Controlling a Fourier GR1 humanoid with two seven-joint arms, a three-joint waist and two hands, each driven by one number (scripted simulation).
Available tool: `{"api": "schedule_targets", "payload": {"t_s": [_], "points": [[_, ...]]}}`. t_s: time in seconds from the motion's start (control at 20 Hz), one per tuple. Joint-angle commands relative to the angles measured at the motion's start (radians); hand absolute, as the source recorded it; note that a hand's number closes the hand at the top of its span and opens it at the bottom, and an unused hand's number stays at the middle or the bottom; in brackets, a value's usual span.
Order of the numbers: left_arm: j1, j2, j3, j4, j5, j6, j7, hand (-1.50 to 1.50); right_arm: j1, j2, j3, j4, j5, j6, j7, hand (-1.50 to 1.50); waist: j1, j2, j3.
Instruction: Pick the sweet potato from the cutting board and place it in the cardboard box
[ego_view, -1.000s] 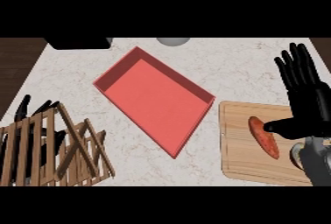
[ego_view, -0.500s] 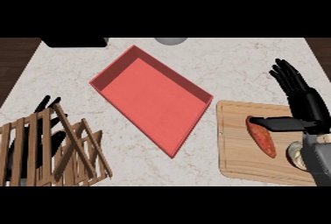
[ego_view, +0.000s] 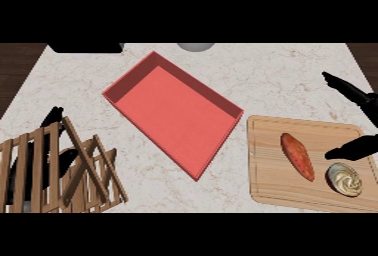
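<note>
1. Since half a second ago, our right hand has slid off toward the right edge; now only a raised finger and the thumb tip show, spread well apart and holding nothing.
2. Just left of the thumb, the sweet potato lies uncovered on the cutting board, untouched.
3. Further left, the cardboard box, red inside, sits open and apart from the board.
4. Our left hand shows behind the wooden rack; we cannot tell its fingers.
5. We judge the grasp is not yet begun.
</note>
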Motion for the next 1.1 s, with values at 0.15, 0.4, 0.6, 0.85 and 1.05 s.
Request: {"api": "schedule_targets", "payload": {"t_s": [0.15,0.4,0.6,0.85,1.05], "points": [[-0.036,-0.056,-0.043,0.034,0.000,-0.015,0.043,0.00,-0.066,-0.178,0.173,-0.009,0.201,0.207,0.067,-1.50,-0.009,0.008,-0.016],[-0.081,-0.088,-0.040,0.083,-0.020,-0.013,0.060,0.00,-0.054,-0.142,0.246,-0.079,0.237,0.284,0.151,-1.50,-0.033,0.004,-0.015],[-0.076,-0.067,0.024,0.123,0.013,-0.068,0.024,0.00,-0.030,-0.094,0.251,-0.129,0.277,0.261,0.238,-1.50,-0.032,0.001,-0.015],[-0.056,-0.076,0.021,0.063,-0.025,-0.065,0.058,0.00,-0.093,0.002,0.238,-0.051,0.338,0.238,0.312,-1.50,-0.013,0.003,-0.014],[-0.020,-0.134,-0.002,0.065,-0.047,-0.036,0.035,0.00,-0.052,0.017,0.246,-0.100,0.359,0.239,0.378,-1.50,-0.018,0.001,-0.015]]}}
